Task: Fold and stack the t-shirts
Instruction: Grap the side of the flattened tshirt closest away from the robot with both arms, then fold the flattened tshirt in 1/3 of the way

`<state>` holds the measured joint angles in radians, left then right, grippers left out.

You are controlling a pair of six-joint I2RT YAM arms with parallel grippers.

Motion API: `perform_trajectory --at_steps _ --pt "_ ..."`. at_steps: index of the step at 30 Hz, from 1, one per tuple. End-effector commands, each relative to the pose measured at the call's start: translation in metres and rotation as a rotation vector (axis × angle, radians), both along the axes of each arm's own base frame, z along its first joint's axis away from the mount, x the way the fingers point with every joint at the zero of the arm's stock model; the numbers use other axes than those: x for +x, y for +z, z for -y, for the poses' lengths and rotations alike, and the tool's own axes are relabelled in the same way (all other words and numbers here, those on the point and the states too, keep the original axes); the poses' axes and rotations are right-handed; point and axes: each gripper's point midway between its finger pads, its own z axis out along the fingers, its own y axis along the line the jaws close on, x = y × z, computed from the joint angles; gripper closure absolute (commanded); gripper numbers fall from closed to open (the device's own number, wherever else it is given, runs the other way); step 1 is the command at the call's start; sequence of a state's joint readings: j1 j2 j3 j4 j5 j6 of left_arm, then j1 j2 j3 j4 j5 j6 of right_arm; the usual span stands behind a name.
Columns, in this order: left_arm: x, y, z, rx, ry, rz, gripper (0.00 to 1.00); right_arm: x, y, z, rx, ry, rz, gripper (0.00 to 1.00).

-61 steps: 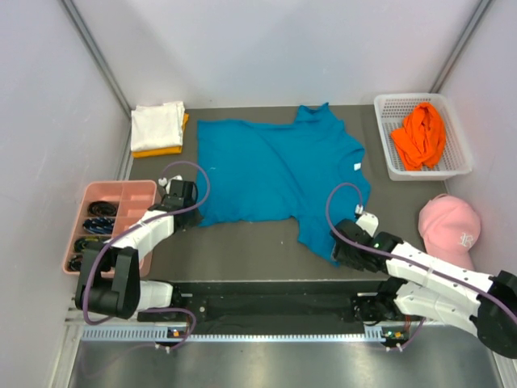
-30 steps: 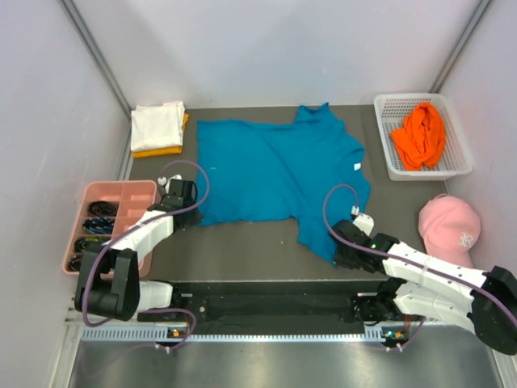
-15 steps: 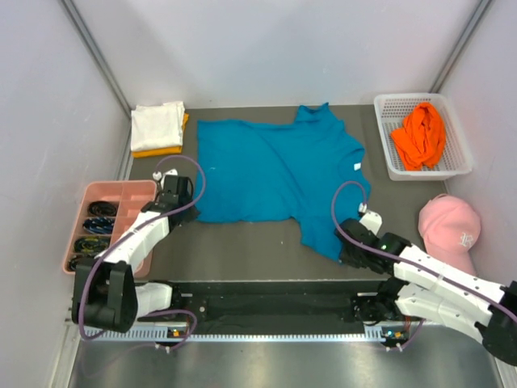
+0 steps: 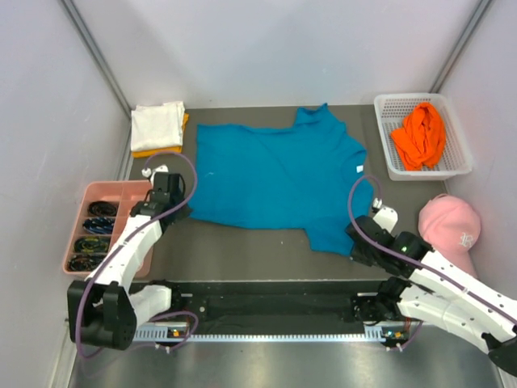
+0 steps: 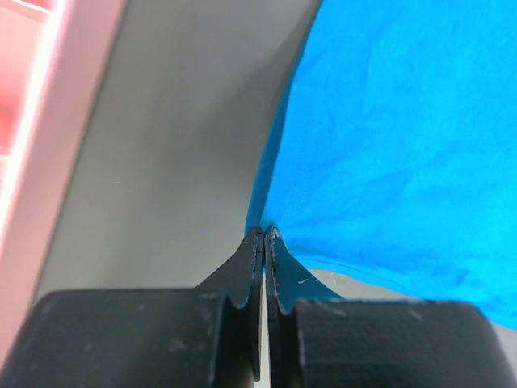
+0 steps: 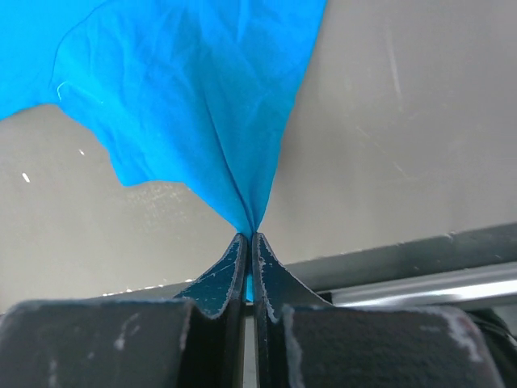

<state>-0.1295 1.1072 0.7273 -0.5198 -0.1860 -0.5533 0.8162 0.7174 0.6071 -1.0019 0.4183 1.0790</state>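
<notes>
Left wrist view: the left pincer (image 5: 264, 232) is squeezed shut on the very edge of the teal-blue shirt (image 5: 388, 137). The cloth spreads away from the tips, up and to the right, with bare gray table (image 5: 186, 137) on the left.

In the right wrist view, the right pincer (image 6: 249, 236) is also squeezed shut on a thin pointy bit of the shirt. The cloth fans out from the tips, up and to the left.

From the top view, the left pincer (image 4: 168, 204) has the shirt's near left corner. The right pincer (image 4: 361, 241) has its near right tip, which may be a sleeve. The teal-blue shirt (image 4: 275, 174) lies mostly flat between them, in the middle of the table and reaching back.

I think the shirt is soft, light and floppy. It will sag and wrinkle if lifted, and a thin pinch could slip out. Corners and edges look like the best places to hold it, one on each side, so that it stays spread out.
</notes>
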Motion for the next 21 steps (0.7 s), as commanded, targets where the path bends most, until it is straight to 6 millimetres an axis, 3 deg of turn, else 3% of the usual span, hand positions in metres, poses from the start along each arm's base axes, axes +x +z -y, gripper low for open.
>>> perform_trajectory --at_steps 1,7,12,21 --pt "0.000 0.039 -0.019 0.051 0.043 0.078 1.00 0.001 0.020 0.011 -0.024 -0.030 0.040 1.00" --pt "-0.010 0.054 -0.034 0.095 0.093 0.099 1.00 0.001 0.031 0.020 -0.017 -0.076 0.075 1.00" --pt "-0.010 0.053 -0.033 0.087 0.097 0.098 1.00 0.005 0.044 0.024 0.010 -0.109 0.125 1.00" --pt "-0.006 0.043 -0.032 0.081 0.098 0.077 1.00 0.026 0.087 0.022 -0.005 -0.108 0.240 1.00"
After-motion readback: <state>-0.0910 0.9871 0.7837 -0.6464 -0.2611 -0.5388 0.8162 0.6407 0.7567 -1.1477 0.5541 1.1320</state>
